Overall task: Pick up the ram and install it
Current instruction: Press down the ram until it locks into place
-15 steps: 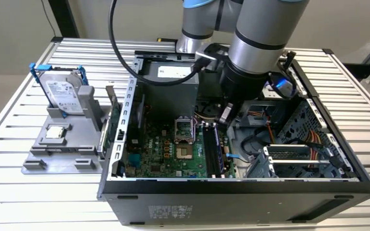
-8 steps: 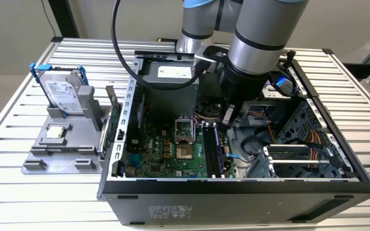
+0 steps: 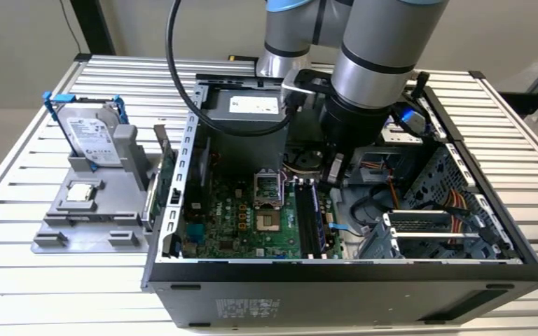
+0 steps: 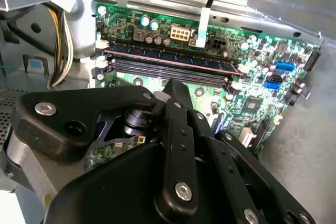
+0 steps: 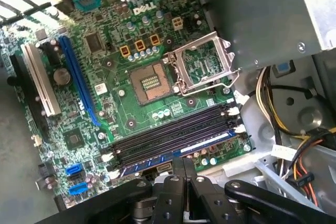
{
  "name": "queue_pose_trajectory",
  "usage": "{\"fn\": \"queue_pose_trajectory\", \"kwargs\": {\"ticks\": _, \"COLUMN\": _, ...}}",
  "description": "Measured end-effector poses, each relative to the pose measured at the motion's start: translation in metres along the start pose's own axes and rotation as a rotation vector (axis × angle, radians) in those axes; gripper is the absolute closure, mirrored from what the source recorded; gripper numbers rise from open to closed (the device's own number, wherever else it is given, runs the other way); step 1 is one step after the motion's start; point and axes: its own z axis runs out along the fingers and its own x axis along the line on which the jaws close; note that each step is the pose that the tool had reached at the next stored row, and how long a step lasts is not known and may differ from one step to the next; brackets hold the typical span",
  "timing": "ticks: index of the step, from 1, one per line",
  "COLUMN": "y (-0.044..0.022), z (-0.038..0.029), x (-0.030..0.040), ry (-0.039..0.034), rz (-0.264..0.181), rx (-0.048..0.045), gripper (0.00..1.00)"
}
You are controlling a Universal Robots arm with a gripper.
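Black gripper (image 5: 181, 174) hangs just above the motherboard (image 5: 126, 51), fingers together, gripping nothing. Ram (image 5: 176, 150) sits in the outermost memory slot, right below the fingertips, inside the case (image 3: 344, 273).

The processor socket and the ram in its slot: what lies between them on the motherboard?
In the first wrist view, empty black memory slots lie between the processor socket and the ram.

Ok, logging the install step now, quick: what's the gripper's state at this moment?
Gripper: closed; it is right by the ram, which lies along a memory slot.
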Motion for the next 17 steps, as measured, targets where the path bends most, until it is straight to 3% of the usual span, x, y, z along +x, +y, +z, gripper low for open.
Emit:
{"fn": "queue_pose_trajectory", "kwargs": {"ticks": 12, "y": -0.0011, "z": 0.0002, "x": -0.0006, "ry": 0.0035, "rz": -0.125, "rx": 0.0025, "gripper": 1.00}}
{"fn": "queue_pose_trajectory", "kwargs": {"ticks": 17, "y": -0.0013, "z": 0.0003, "x": -0.0007, "ry": 0.0056, "rz": -0.198, "rx": 0.0040, "gripper": 1.00}}
